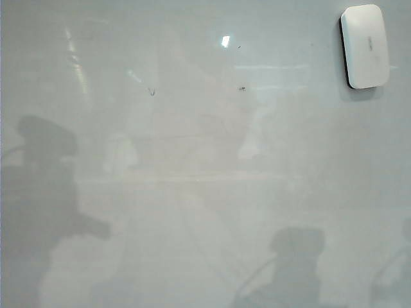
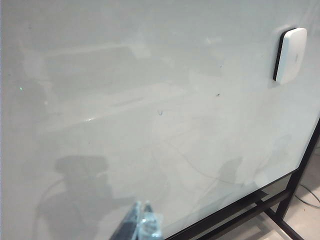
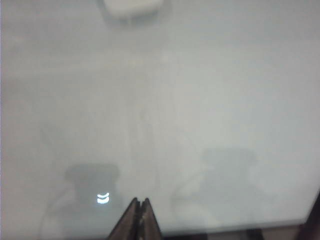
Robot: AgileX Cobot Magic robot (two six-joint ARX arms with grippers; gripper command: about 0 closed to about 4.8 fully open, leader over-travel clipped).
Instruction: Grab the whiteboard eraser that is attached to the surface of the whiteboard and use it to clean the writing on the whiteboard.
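The eraser [image 1: 365,46] sits stuck on the board [image 1: 205,192] at its far right corner, white shell up, black felt against the surface. The board looks nearly clean: I can make out no blue writing, only a small hook-shaped mark [image 1: 152,92] left of centre and a dark speck [image 1: 243,88] near the middle. From here I cannot tell whether these are marker remains or dirt.

Neither arm shows in the exterior view, only their grey reflections along the near edge. The right gripper [image 3: 138,204] hangs at the near edge of the board, its fingers pressed together with no gap and nothing between them. The eraser [image 3: 133,6] lies well apart from it, straight ahead at the far side. The left gripper [image 2: 142,220] shows only its tips, at the near edge too; they look close together and empty, and they are shut.

As I judge it, the wiping looks finished and the right arm is still moving. If those two marks need another pass, the right gripper must spread its fingers first, come down squarely over the eraser's short sides and grip the shell. The felt should stay flat while it slides leftward to the marks.

Nothing lies on the board in the way. The black frame [image 2: 260,205] under the board's edge stands clear of any path.
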